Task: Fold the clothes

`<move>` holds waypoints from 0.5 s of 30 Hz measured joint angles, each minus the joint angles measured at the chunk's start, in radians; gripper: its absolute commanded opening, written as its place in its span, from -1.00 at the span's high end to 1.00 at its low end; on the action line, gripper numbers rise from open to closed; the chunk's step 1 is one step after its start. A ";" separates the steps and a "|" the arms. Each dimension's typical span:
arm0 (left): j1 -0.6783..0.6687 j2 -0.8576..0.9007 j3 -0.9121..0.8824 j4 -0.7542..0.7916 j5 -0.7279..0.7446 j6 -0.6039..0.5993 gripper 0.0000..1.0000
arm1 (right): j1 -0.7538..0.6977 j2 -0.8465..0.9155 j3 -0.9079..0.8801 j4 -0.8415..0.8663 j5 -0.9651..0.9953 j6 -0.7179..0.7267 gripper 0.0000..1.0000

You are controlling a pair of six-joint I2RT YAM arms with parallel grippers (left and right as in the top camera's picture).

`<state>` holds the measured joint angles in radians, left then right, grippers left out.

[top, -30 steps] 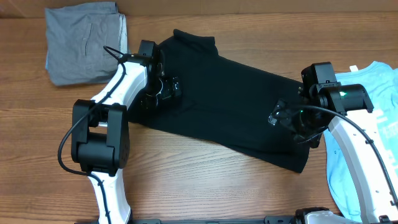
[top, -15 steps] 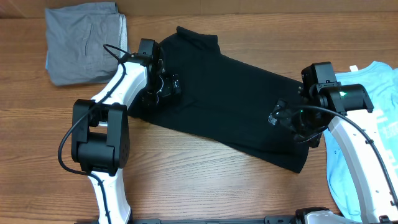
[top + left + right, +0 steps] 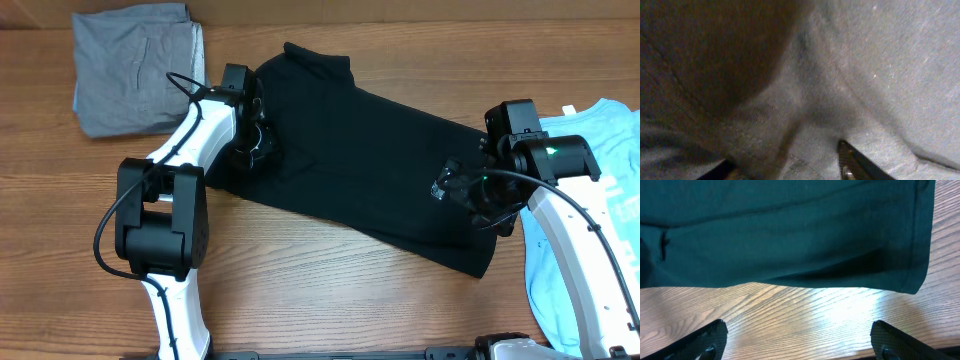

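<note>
Apparently left gripper (image 3: 264, 145) is closing on black T-shirt (image 3: 370, 170) fabric.

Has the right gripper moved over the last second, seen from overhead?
No. The right gripper stands at the same spot over the black T-shirt's lower right part, just as close to the light-blue T-shirt beside it.

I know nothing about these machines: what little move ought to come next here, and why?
Probably the right end effector should ease forward and down onto the black T-shirt at its hem and pinch it. Its fingers stand wide open over bare table, the hem lying just ahead, while the left end effector is pressed into the cloth at the shirt's other end.
</note>
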<state>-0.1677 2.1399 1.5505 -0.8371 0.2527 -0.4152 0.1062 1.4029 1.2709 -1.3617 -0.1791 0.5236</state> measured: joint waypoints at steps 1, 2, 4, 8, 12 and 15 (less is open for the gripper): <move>0.000 0.000 0.000 -0.004 0.000 0.003 0.20 | 0.000 0.000 0.000 0.000 0.000 0.000 -0.91; 0.000 0.000 0.000 -0.007 0.000 0.005 0.31 | 0.000 0.000 0.000 0.001 0.000 0.000 -0.91; 0.000 0.000 0.003 -0.013 0.000 0.006 0.42 | 0.000 0.000 0.000 0.000 0.000 0.000 -0.91; 0.000 0.001 0.019 -0.011 0.000 0.006 0.56 | 0.000 0.000 0.000 0.001 0.000 0.000 -0.92; 0.000 0.001 0.032 0.026 0.000 0.006 0.66 | 0.000 0.000 0.000 0.000 0.000 0.000 -0.91; 0.000 0.001 0.033 0.060 0.000 0.002 0.68 | 0.000 0.000 0.000 0.001 0.000 0.000 -0.91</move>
<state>-0.1677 2.1410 1.5833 -0.7773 0.2531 -0.4133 0.1062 1.4029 1.2709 -1.3605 -0.1791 0.5240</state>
